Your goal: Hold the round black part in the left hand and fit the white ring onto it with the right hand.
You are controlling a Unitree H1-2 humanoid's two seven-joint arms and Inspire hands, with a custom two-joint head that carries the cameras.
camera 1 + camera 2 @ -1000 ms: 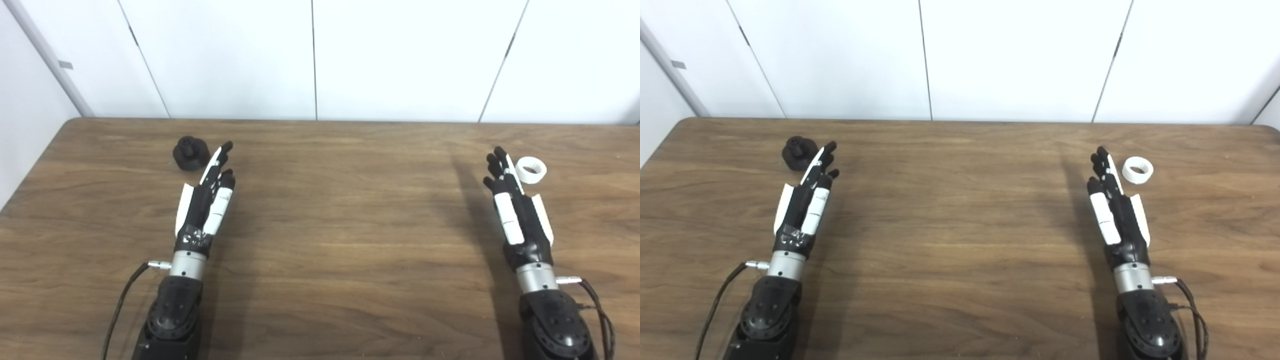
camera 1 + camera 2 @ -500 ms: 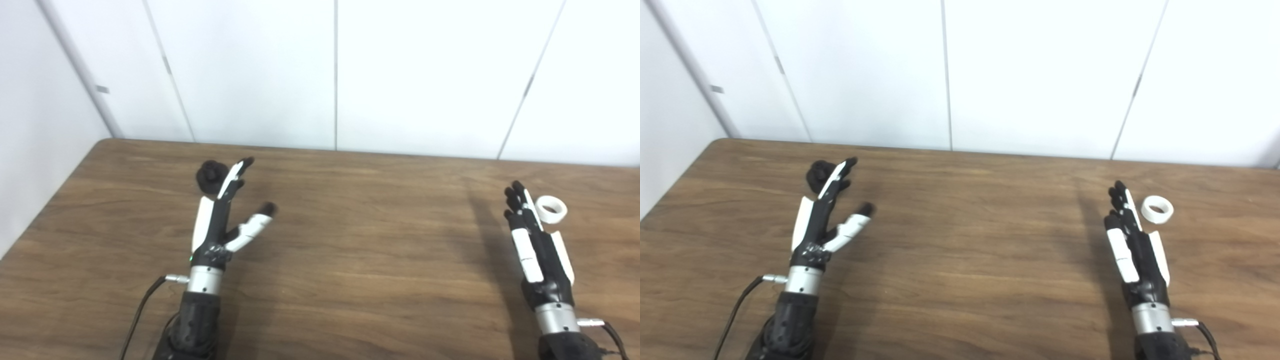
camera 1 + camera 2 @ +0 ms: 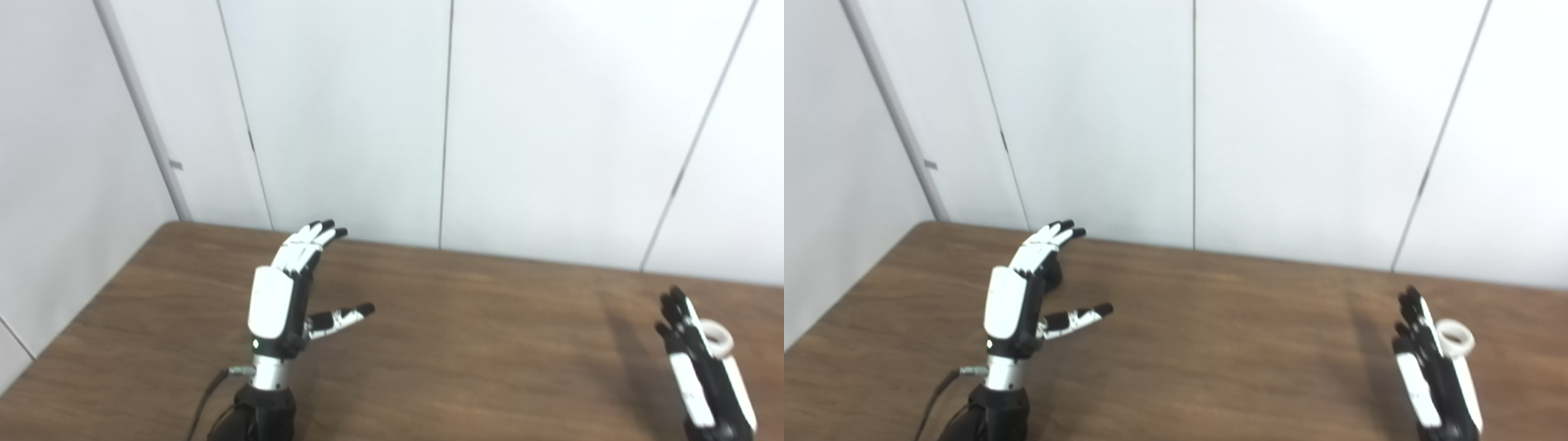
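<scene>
Nearest us, our right hand (image 3: 1436,380) stands on edge low at the right, fingers straight and close together, holding nothing. The white ring (image 3: 1455,339) lies flat on the table (image 3: 1225,355) just beside it, on the outer side near the fingertips; we cannot tell whether they touch.

Farther in, our left hand (image 3: 1020,294) is raised above the table, back of the hand toward us, fingers spread and arched forward, thumb stuck out to the inner side. It is empty too. The round black part (image 3: 1052,272) sits beyond and beneath those arched fingers, only a dark sliver showing past the palm in the right eye view; in the left eye view the hand hides it entirely.

Progress, as we judge it: nothing done. Neither piece is picked up; both rest on the table, well apart from each other. The left hand looks poised over the black part for a grasp. Left to do: close on the part, lift it, take the ring with the right hand, bring the two together and seat the ring.
</scene>
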